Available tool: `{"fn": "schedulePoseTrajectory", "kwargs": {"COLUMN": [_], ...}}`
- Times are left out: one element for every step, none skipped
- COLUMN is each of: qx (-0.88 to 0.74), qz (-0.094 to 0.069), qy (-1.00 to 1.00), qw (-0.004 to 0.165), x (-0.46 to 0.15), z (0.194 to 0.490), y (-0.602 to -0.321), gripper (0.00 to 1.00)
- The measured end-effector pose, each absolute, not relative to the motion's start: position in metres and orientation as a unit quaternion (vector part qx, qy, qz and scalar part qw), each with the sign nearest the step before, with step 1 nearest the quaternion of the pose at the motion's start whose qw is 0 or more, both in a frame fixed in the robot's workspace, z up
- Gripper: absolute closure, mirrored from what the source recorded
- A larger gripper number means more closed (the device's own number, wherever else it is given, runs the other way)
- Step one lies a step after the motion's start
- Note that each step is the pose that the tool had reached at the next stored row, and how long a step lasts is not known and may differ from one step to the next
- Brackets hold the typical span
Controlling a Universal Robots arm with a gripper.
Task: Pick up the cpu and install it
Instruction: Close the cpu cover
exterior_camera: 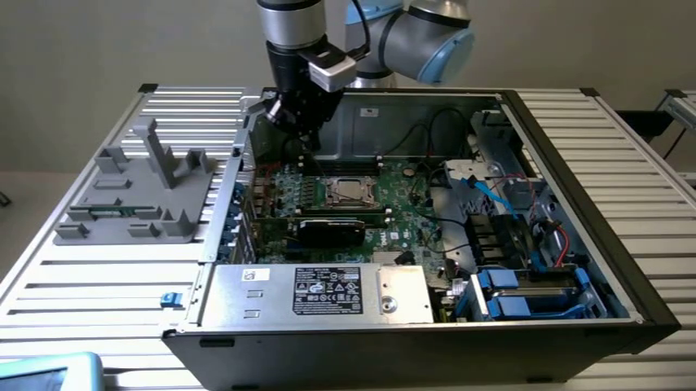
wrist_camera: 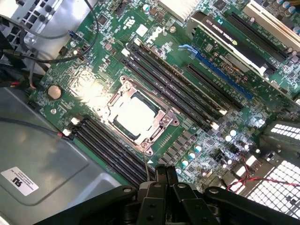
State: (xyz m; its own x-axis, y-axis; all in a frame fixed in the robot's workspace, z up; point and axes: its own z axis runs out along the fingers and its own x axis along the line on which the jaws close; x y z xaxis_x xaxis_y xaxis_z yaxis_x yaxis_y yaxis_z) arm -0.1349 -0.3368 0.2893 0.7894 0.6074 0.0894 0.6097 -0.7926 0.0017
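Green motherboard (wrist_camera: 93,70) | cpu (wrist_camera: 136,115) silver square, seated in socket (wrist_camera: 164,123) | end effector (wrist_camera: 165,172) closed, empty

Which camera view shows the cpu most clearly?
The wrist view: it looks at the cpu from close, its silver top framed by the socket. In the exterior view the cpu is a small pale square on the motherboard.

Soft, even room light; strong glare whitens the cpu (wrist_camera: 135,115) and the motherboard (wrist_camera: 86,90) beside it

Above the cpu (wrist_camera: 136,115) the way is open; low slots (wrist_camera: 173,84) flank it, and the card (exterior_camera: 332,230) and case walls (exterior_camera: 392,122) stand near.
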Motion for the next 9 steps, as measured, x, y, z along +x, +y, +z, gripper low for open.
{"fn": "schedulePoseTrajectory", "kwargs": {"qx": [-0.948,-0.949,-0.951,-0.953,-0.955,-0.957,-0.958,-0.959,-0.96], "qz": [-0.043,-0.043,-0.044,-0.044,-0.045,-0.044,-0.041,-0.038,-0.034], "qy": [-0.316,-0.31,-0.305,-0.299,-0.293,-0.285,-0.282,-0.279,-0.276], "qw": [0.014,0.015,0.015,0.016,0.018,0.02,0.021,0.022,0.023], "x": [-0.1349,-0.1349,-0.135,-0.135,-0.135,-0.135,-0.1351,-0.1352,-0.1352], "z": [0.2893,0.2893,0.2893,0.2893,0.2892,0.2892,0.2892,0.2892,0.2892], "y": [-0.3368,-0.3368,-0.3368,-0.3369,-0.3368,-0.3368,-0.3368,-0.3368,-0.3368], "gripper": [0.88,0.88,0.88,0.88,0.88,0.88,0.88,0.88,0.88]}}
